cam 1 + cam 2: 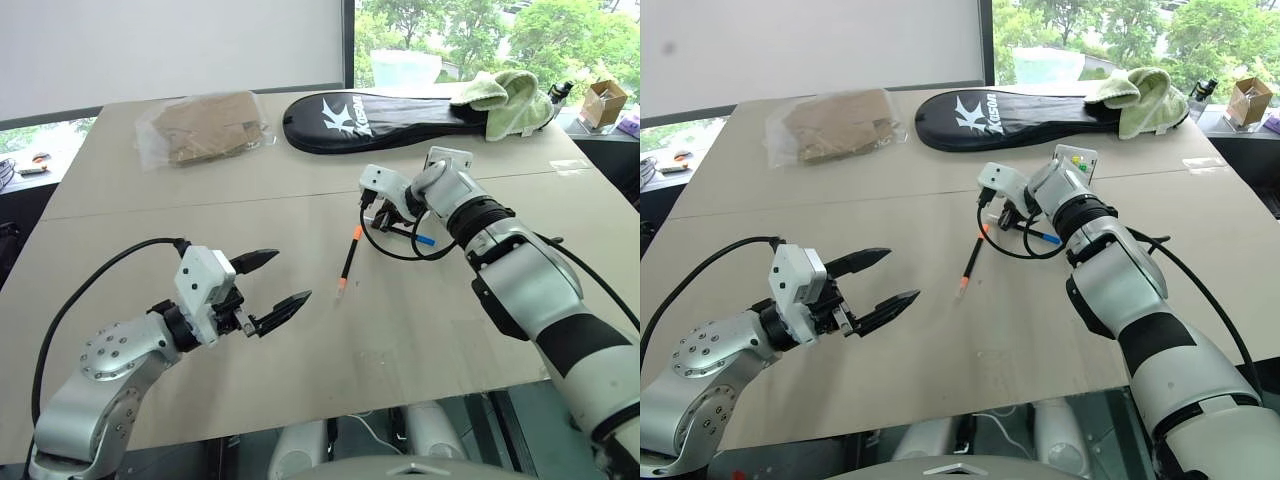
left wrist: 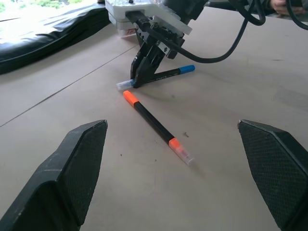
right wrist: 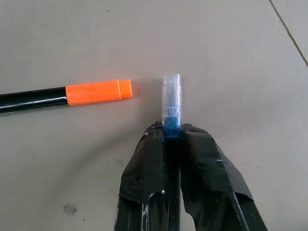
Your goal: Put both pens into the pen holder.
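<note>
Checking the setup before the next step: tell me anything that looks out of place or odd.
Nothing damaged or spilled. Both pens are outside the pen holder: the orange-ended pen lies loose on the table, and the right gripper pinches the blue-tipped pen.

so there's a long black racket bag (image 1: 375, 120) lying across the far side of the table (image 1: 200, 215). A light green towel (image 1: 510, 98) is bunched on the bag's right end, and a clear plastic bag with something brown inside (image 1: 205, 127) sits just left of it. Small cardboard box (image 1: 604, 101) further right, past the towel.
</note>
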Action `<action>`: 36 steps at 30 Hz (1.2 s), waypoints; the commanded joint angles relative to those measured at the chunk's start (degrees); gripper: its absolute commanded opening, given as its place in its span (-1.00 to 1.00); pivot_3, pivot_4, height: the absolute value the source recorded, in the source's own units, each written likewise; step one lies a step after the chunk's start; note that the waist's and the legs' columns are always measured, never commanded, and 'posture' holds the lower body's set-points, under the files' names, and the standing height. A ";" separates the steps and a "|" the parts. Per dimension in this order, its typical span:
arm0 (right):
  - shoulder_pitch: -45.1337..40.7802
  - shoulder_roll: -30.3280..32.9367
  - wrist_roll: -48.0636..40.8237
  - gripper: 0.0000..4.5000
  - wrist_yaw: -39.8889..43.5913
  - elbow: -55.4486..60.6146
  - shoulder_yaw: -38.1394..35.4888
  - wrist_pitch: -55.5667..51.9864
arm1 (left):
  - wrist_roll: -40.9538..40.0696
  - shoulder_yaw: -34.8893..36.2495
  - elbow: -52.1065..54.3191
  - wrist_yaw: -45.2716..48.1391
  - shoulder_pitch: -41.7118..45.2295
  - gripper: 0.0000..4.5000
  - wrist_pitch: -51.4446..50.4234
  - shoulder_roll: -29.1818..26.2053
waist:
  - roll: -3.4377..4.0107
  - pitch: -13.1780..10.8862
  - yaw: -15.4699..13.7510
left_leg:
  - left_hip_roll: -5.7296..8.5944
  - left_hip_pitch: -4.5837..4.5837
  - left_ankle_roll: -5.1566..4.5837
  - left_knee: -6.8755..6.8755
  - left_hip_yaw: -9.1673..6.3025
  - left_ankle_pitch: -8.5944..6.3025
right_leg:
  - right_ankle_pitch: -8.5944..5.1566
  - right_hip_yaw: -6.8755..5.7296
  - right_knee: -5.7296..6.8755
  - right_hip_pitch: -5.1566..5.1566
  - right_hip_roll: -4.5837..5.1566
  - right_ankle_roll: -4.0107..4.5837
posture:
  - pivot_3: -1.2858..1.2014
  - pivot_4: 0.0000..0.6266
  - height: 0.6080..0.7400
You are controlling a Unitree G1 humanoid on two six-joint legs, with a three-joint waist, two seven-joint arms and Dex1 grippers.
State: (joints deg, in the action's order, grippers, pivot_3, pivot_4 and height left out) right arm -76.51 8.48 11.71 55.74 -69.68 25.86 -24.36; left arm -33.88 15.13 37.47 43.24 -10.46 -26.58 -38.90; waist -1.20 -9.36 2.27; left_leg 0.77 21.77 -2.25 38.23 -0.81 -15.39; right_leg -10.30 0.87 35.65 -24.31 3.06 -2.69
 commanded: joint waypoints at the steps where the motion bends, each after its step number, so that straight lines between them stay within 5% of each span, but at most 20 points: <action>1: 0.64 2.53 1.03 -0.99 0.22 -0.99 -1.64 -0.76 | -0.11 0.52 2.01 -0.45 -0.33 1.00 1.67 0.49 | 0.01 -0.01 -0.08 | 0.00 0.00 0.00 0.00 0.00 0.00 | 0.00 0.00 0.00 0.00 0.00 0.00 | 0.03 -0.52 1.00; 8: 1.09 8.49 -10.90 -0.99 2.30 11.77 -16.92 -6.40 | -0.40 -0.56 0.77 -1.16 1.04 1.00 2.02 1.78 | 0.24 -0.19 -0.45 | 0.05 0.33 0.00 0.00 -0.18 0.00 | 0.01 -0.13 -0.12 -0.18 0.04 0.00 | 0.03 -0.52 1.00; 14: 21.52 11.24 -30.99 -0.99 -0.60 60.56 -36.17 -14.22 | -0.86 -2.12 -1.76 -0.41 4.25 1.00 2.02 2.56 | 0.29 -0.20 -0.74 | -0.02 1.12 0.02 -0.17 -0.38 0.00 | 0.15 -0.36 -0.19 -0.86 0.06 -0.25 | 0.03 -0.52 1.00; 19: 30.20 9.63 -32.62 -0.99 -10.87 78.31 -39.05 -10.25 | -0.63 -3.59 -4.97 1.15 7.96 1.00 2.29 2.50 | 0.37 -0.25 -0.78 | -0.01 1.15 0.01 -0.24 -0.17 -0.02 | 0.15 -0.19 -0.25 -0.98 0.07 -0.28 | 0.03 -0.52 1.00; 23: 30.94 6.89 -27.23 -0.99 -21.85 76.71 -41.03 5.27 | -0.24 -4.79 -7.70 2.40 11.12 1.00 2.92 2.65 | 0.35 -0.23 -0.85 | 0.03 1.04 0.00 -0.02 -0.08 -0.01 | 0.15 -0.13 -0.08 -0.91 0.01 -0.28 | 0.03 -0.52 1.00; 36: 28.38 3.78 -20.51 -0.99 -32.27 49.20 -38.91 39.38 | -2.51 -3.60 -6.11 2.05 14.08 1.00 5.79 5.50 | 0.29 -0.20 -0.18 | -0.03 0.87 0.20 0.04 0.18 0.13 | 0.16 0.09 -0.04 -0.83 -0.03 -0.27 | 0.03 -0.52 1.00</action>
State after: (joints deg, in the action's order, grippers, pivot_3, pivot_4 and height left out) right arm -46.00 12.33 -9.23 24.94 -19.32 -12.94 10.11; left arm -34.45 9.44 28.15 44.92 3.53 -22.91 -33.60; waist -0.91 -9.56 2.10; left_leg 0.74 22.66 -2.03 38.24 -0.61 -15.26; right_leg -10.14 0.97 35.59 -25.16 3.03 -2.96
